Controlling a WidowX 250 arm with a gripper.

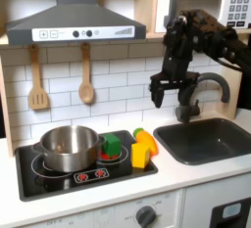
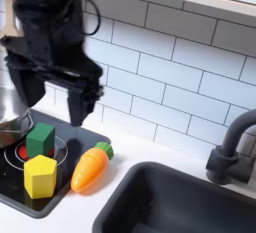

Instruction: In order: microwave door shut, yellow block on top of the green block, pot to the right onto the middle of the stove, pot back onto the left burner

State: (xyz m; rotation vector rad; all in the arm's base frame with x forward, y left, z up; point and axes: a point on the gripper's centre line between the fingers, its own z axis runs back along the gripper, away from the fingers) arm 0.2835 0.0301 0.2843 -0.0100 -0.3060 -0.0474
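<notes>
1 pot (image 1: 67, 146), 2 blocks (image 2: 40, 176)

Stove (image 1: 39, 180) right edge: green block (image 2: 40, 139), yellow block (image 2: 40, 176), orange carrot toy (image 2: 88, 169) crowded together
Stove left: pot (image 1: 69, 147) fills burner
Open room: sink (image 1: 211, 140), beside faucet (image 1: 201, 93)

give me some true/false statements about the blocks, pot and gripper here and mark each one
1. The yellow block is stacked on the green block. False: both sit on the stove, side by side.
2. The pot sits on the burner at the first exterior view's left. True.
3. The gripper is holding the yellow block. False: it hangs in the air, holding nothing.
4. An orange carrot toy lies beside the yellow block. True.
5. The pot is in the sink. False: it is on the stove.
</notes>
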